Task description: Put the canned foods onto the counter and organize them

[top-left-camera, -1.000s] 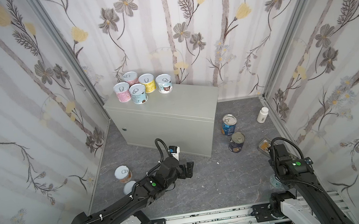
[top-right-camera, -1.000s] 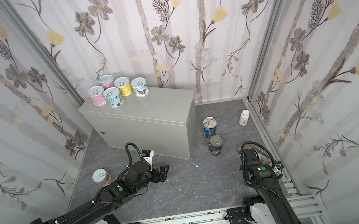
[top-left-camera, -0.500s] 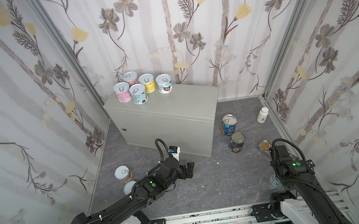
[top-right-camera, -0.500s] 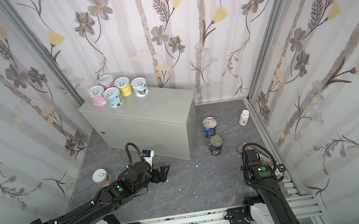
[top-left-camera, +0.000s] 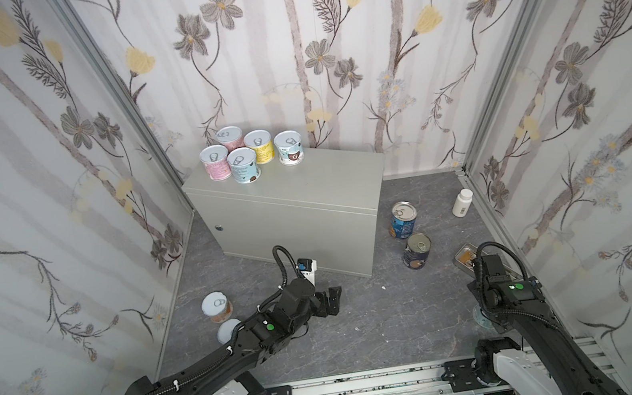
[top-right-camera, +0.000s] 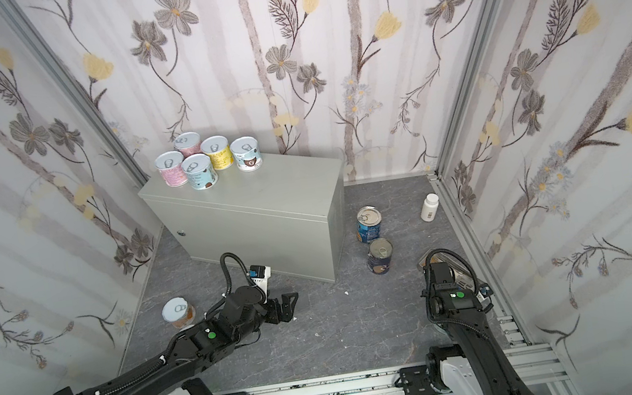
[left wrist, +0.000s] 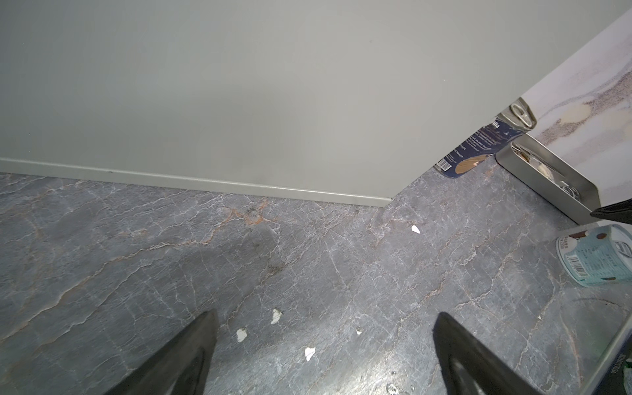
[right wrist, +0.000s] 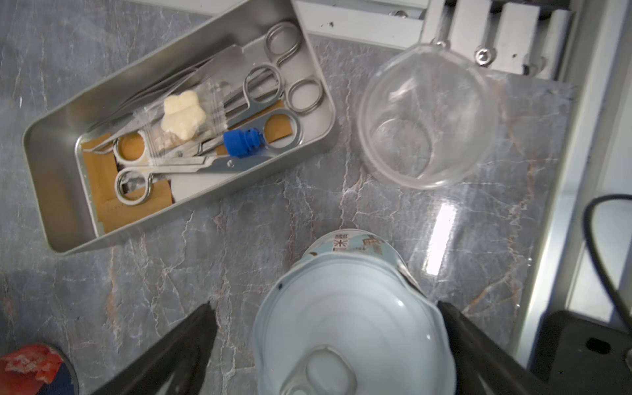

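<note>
While five short cans (top-left-camera: 246,160) stood clustered at a back corner of the table (top-left-camera: 316,181), you had the next pick-up in hand. The right jaws stood released, spread to either side of a pale blue can (right wrist: 352,325) upright on the floor (top-left-camera: 386,323), as the right wrist view showed. Whether they touched its rim could not be told. The left jaws were likewise released and empty, low over the floor before the table's front.

Judged from this, your next move called for lowering, closing on the can's wall, then lifting clear of the open tin (right wrist: 54,164) and glass cup (right wrist: 427,113) nearby.

Left on the floor were a blue can (top-left-camera: 402,220), a navy can (top-left-camera: 417,250) and a short can (top-left-camera: 216,307). A second short can (top-left-camera: 227,332) lay half hidden under the left arm (top-left-camera: 204,369). In both top views the right arm (top-left-camera: 508,293) covered the pale blue can.
</note>
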Controlling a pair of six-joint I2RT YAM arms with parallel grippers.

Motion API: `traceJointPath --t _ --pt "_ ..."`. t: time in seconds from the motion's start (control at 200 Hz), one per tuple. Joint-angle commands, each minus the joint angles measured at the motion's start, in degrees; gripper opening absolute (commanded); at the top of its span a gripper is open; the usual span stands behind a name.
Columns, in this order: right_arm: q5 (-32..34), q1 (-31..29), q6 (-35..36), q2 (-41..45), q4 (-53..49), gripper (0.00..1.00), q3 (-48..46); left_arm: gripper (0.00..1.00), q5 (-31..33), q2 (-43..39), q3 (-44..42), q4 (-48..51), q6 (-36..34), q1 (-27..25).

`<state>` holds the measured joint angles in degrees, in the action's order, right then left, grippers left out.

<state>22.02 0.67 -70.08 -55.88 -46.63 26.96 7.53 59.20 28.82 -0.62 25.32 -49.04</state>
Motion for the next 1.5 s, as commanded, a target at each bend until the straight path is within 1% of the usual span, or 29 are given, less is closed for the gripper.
traceJointPath --t 0.0,0.165,0.37,0.56,0.734,0.904,1.004,1.164,1.349,1.494 --pt "-4.62 -0.17 4.98 -2.20 7.23 1.00 0.19 1.00 0.82 -0.22 -0.22 -1.40 0.25 -0.03" --pt "-7.54 -0.61 9.33 -5.65 11.15 1.00 0.11 1.00 1.15 -0.40 -0.53 -1.49 0.52 -0.09" --pt "-11.06 -2.45 13.54 -7.69 15.51 0.99 0.60 1.00 1.61 -0.58 -0.76 -1.49 0.52 -0.02" --pt "-11.38 -7.32 16.09 -10.67 17.37 0.98 2.76 1.00 2.48 -2.04 -1.35 -1.84 0.64 -0.04" --pt "-11.31 -12.56 18.15 -14.73 19.33 0.95 4.86 1.00 2.75 -3.83 -2.01 -1.97 0.84 -0.08" --pt "-10.07 -16.07 18.27 -19.11 19.93 0.95 6.28 1.00 3.26 -5.19 -2.52 -2.10 1.10 -0.05" --pt "-8.28 -16.18 16.66 -19.61 19.37 0.95 6.19 1.00 3.28 -5.46 -2.64 -2.19 1.19 -0.09" --pt "-6.12 -15.88 16.16 -18.91 19.99 0.97 6.07 1.00 3.45 -5.84 -2.63 -2.19 0.99 -0.06" --pt "-4.68 -14.52 17.41 -21.64 19.42 0.97 7.70 1.00 3.54 -5.26 -2.19 -2.28 0.86 -0.07" --pt "-4.92 -11.98 18.74 -22.88 20.13 0.97 7.84 1.00 3.71 -4.87 -1.92 -2.35 0.61 -0.08"
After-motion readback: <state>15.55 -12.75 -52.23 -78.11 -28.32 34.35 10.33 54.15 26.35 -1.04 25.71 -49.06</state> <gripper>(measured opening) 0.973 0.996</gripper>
